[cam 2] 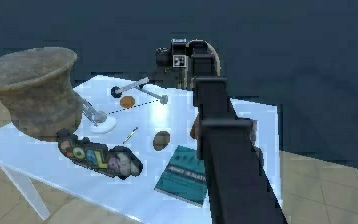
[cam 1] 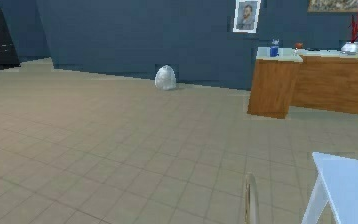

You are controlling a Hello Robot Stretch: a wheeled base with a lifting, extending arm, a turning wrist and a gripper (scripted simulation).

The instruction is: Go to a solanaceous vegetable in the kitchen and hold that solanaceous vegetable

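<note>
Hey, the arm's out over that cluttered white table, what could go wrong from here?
1. The arm reaches over the white table; turning the base could sweep it into the big brown pot or the desk lamp.
2. The brown oval thing beside the arm is too small to identify; a small red thing on the far counter might be the vegetable instead.

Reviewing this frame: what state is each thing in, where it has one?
gripper, near the white table's far edge; cannot tell whether it holds anything.
brown pot, upright on the table.
teal book, closed, lying flat on the table.
brown oval lump, lying on the table beside the book.
pale bag, standing on the floor by the wall.
</note>
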